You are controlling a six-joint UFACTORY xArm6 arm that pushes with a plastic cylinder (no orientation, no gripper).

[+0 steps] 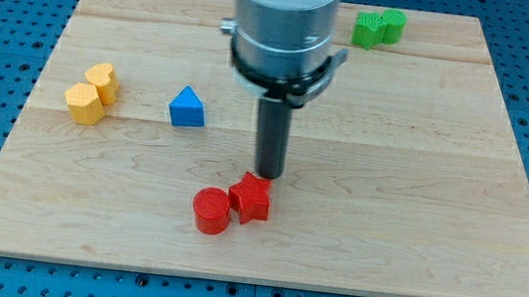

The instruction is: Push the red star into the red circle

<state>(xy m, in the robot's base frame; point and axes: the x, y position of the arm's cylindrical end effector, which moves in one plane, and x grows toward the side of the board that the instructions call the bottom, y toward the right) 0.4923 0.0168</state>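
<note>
The red star [251,197] lies near the view's bottom centre of the wooden board [420,186]. The red circle [211,210] sits just to its lower left, and the two touch. My tip [269,174] stands just above and slightly right of the red star, at its upper edge; I cannot tell whether it touches.
A blue triangle [187,108] lies left of the rod. Two yellow blocks, a heart-like one [102,81] and a hexagon [83,103], sit together at the view's left. Two green blocks [378,28] sit together at the view's top right.
</note>
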